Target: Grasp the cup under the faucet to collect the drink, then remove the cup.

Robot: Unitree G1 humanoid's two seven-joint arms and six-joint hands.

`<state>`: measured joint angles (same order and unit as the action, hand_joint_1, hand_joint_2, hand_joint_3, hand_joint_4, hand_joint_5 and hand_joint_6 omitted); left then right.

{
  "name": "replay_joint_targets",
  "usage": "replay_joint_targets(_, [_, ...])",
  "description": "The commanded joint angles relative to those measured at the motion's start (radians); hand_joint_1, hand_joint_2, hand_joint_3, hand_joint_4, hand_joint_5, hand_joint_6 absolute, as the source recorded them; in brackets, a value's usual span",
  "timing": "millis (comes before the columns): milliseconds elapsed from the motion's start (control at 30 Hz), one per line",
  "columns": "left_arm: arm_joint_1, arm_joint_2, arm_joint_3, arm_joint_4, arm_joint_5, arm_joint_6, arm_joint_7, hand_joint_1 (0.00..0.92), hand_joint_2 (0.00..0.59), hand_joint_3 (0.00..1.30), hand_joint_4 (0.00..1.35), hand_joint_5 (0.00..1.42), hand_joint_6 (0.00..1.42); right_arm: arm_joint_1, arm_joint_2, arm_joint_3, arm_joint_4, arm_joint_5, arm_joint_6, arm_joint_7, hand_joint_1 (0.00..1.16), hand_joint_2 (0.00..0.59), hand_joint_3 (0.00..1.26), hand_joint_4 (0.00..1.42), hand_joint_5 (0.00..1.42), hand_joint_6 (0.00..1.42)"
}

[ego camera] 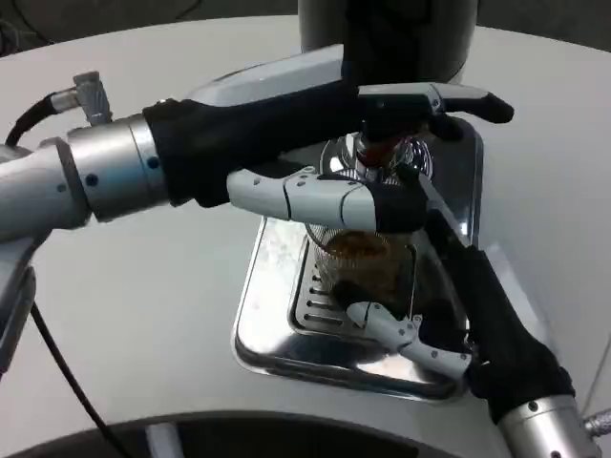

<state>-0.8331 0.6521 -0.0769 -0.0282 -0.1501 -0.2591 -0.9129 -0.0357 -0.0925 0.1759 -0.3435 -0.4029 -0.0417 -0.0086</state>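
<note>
At centre frame in the head view, the cup [358,260] stands on the slotted grate of a polished metal drip tray [272,320], directly beneath the chrome faucet [382,153] of a dark dispenser [387,33] at the top edge. It appears to be clear glass or plastic and holds amber-brown liquid to a fair depth.

Left hand [325,143]: it reaches in from the left edge across the upper middle of the frame. Its upper fingers lie extended over the faucet lever area, and one white finger crosses in front of the cup's rim. Whether the fingers press the lever or merely rest there cannot be told.

Right hand [444,310]: it comes up from the lower right corner. Its fingers are curled around the right side and lower front of the cup, apparently touching it. The contact on the far side is hidden.

Handling assessment, as judgement only: the cup looks rigid, smooth-walled and possibly slippery, and it carries some weight from the liquid. If glass, it is breakable. The grip is best placed around the mid-wall, below the rim, with fingers wrapped on opposite sides. The cup should be kept upright and drawn low and clear of the faucet to avoid a spill.
</note>
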Motion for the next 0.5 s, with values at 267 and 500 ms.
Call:
replay_joint_targets(267, [0.025,0.017,0.003,-0.017,-0.008,-0.006,-0.030,0.000,0.096,0.14,0.06,0.15,0.14,-0.031,0.016,0.005,0.037,-0.003,0.003,-0.024,0.64,0.226,0.06,0.05,0.11,0.00])
replay_joint_targets(500, [0.024,0.021,0.008,-0.011,-0.008,-0.010,-0.034,0.000,0.099,0.14,0.06,0.15,0.14,-0.049,0.015,0.004,0.055,-0.004,0.006,-0.028,0.67,0.227,0.06,0.05,0.11,0.00])
